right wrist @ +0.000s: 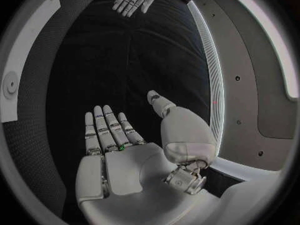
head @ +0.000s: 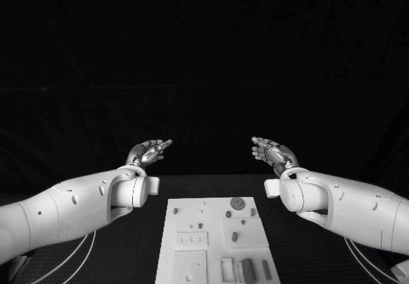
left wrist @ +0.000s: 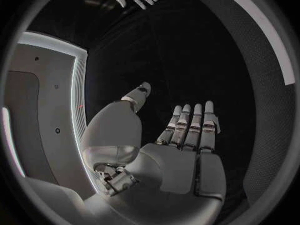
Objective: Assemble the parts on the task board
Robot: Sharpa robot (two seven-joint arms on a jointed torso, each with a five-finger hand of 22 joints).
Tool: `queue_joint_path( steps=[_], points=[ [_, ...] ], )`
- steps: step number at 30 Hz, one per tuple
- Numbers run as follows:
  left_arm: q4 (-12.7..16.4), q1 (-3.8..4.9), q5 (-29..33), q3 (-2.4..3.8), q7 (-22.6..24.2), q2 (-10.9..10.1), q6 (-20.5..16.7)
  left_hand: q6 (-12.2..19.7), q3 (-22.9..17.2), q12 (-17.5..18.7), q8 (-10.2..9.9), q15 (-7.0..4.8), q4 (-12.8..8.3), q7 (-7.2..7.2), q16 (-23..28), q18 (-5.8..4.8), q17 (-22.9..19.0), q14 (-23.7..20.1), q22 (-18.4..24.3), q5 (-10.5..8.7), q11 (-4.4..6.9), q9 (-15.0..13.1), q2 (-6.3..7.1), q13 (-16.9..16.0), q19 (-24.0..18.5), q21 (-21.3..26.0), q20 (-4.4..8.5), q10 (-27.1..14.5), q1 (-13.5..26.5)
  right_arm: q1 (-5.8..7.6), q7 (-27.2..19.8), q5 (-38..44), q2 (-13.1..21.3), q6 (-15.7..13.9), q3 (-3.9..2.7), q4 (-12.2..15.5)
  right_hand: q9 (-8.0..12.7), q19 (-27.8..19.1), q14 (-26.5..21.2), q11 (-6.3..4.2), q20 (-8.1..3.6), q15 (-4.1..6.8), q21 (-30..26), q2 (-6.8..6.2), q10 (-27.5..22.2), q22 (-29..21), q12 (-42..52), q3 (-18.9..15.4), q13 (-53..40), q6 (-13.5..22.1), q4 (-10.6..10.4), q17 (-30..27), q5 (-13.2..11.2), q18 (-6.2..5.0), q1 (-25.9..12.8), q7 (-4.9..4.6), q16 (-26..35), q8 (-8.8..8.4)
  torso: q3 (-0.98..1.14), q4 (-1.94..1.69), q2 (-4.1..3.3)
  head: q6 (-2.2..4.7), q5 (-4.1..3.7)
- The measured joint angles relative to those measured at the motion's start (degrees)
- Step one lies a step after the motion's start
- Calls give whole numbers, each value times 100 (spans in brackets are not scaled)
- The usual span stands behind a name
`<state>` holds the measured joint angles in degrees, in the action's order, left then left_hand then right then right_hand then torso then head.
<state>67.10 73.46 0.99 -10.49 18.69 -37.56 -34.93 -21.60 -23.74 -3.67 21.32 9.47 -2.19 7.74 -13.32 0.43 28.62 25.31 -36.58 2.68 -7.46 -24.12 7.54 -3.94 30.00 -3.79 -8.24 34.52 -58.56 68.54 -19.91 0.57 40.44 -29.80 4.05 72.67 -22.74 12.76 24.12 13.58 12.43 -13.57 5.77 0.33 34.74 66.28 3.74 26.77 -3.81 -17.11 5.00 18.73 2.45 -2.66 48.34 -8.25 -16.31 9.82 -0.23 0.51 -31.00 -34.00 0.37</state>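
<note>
- Two hands raised above the far side of the black worktop (head: 127, 260), palms facing each other, well apart.
- Left hand (head: 146, 152): partly open, holding nothing.
- Board (head: 213, 245): flat on the worktop, between the arms and nearer the robot than both hands; small parts (head: 237, 203) lie on it, untouched.
- Right hand (head: 274, 153): fingers apart, empty.

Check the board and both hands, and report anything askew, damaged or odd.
Nothing stands out. The task board lies flat and square on the table, with its parts on it. The left hand and right hand are raised beyond it, palms facing each other, holding nothing.
</note>
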Motion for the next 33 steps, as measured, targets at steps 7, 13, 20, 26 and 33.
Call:
queue_joint_path(
  steps=[7, 13, 20, 26, 33],
  points=[
    [-666, 374, 52, -275, -559, 206, 550, -12, -17, -16, 15, 10, -4, 14, -16, 1, 45, 22, -56, 1, -8, -32, 7, -15, 32, -12, -15, 111, -48, 329, 605, 109, -169, 1041, 149, -696, -156, 198, 133, 24, 29, -30, 33, -10, 165, 486, 39, 89, -20, -150, 212, 72, 0, -1, 242, -19, -96, 138, 0, 0, 0, 0, 1],
    [-801, 444, 78, -320, -824, 246, 809, -359, 1, -262, 181, 74, -116, 108, -275, 1, 138, 472, -122, 1, -163, -103, -182, -117, 335, -165, 99, 636, -237, 450, 964, 186, -232, 1661, 202, -955, -441, 652, 522, 41, 4, -69, 169, -73, 517, 774, 207, 225, -75, -593, 560, 180, 22, -221, 558, -39, -321, 432, -1, 0, 1, 1, 1],
    [-468, 407, 31, -330, -903, -13, 1202, -1723, -434, -1015, 638, -179, -679, 254, -1220, 228, 556, 2408, -366, 20, -151, -186, -429, -431, 1706, -808, 491, 2285, -830, 288, 1144, 2562, -353, 1788, 213, -1313, -632, 1507, 1350, -72, -54, 86, 377, -152, 1260, 830, 517, 458, -180, -1357, 934, 362, 22, -494, 977, -100, -731, 826, 0, -10, 1, 12, 26],
    [-26, 397, -160, -326, -882, -258, 1426, -2433, -786, -1177, 659, -476, -1121, 212, -1437, 276, 801, 3100, -455, 20, 120, -73, -525, -556, 2328, -1036, 724, 2997, -918, 218, 1209, 4121, -332, 1854, 203, -1176, -690, 2327, 2143, -252, -98, 382, 579, -230, 1875, 813, 688, 567, -230, -1990, 1074, 555, 22, -764, 1337, -193, -1073, 1068, 18, -10, -26, 13, 55],
    [505, 338, -307, -328, -810, -471, 1571, -2578, -892, -1092, 589, -506, -1339, 166, -1370, 268, 906, 3173, -454, 19, 144, 15, -596, -557, 2409, -1037, 805, 3124, -799, 57, 1289, 5901, -263, 1983, 209, -955, -676, 3185, 2981, -377, -159, 732, 815, -322, 2313, 796, 714, 543, -217, -2448, 1128, 808, 22, -1028, 1565, -262, -1388, 1115, 50, -37, -97, -41, 1]
  ],
)
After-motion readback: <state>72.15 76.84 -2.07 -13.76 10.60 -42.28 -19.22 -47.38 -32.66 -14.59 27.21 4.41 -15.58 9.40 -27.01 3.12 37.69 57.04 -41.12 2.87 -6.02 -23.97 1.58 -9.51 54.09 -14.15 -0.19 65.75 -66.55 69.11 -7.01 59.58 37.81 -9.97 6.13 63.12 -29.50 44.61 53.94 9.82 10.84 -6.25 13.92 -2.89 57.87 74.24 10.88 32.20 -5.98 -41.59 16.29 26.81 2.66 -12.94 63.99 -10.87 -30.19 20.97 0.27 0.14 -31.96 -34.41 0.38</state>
